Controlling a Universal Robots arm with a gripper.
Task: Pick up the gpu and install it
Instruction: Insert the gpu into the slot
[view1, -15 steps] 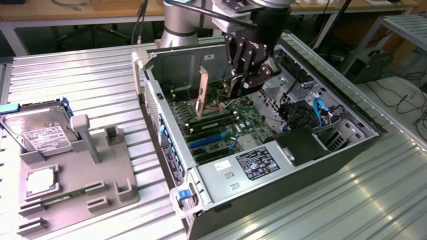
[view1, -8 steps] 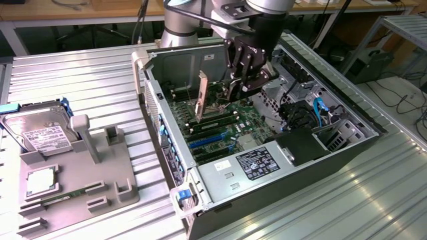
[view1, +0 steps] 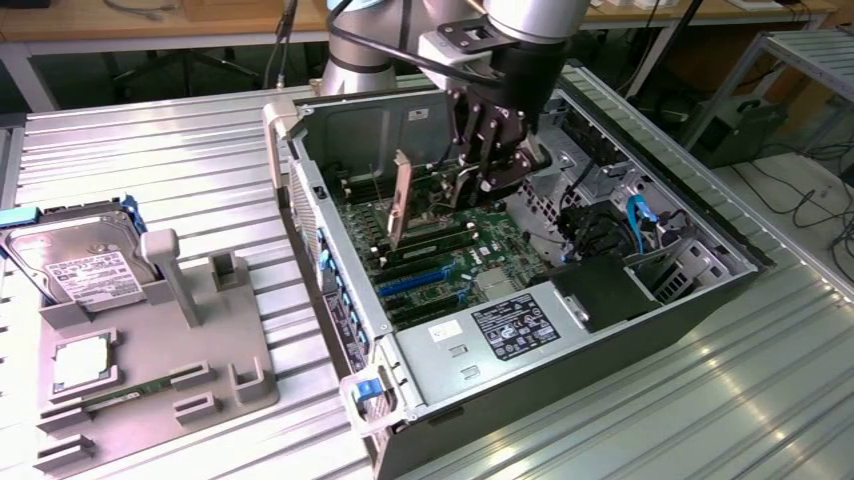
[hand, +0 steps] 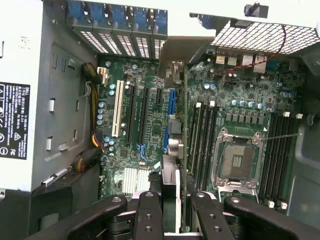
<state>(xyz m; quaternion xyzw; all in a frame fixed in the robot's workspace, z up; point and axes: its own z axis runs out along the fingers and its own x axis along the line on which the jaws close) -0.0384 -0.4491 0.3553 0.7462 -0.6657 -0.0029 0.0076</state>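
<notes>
The gpu (view1: 400, 200) stands on edge inside the open computer case (view1: 694, 290), just over the motherboard, with its pale bracket toward the exterior view's left. My gripper (view1: 487, 180) reaches down into the case and is shut on the card's top edge. In the wrist view the gpu (hand: 172, 170) runs edge-on between my two black fingers (hand: 150, 215), in line with the blue expansion slot (hand: 171, 107). Its bracket (hand: 182, 50) points at the slot covers on the case's rear wall. I cannot tell whether the card's lower edge sits in the slot.
A grey fixture tray (view1: 200, 400) on the exterior view's left carries a silver hard drive (view1: 80, 265), a processor (view1: 80, 365) and a green memory stick (view1: 127, 395). Inside the case are the power supply (view1: 514, 325), the processor socket (hand: 237, 160), memory slots and blue cables (view1: 638, 225).
</notes>
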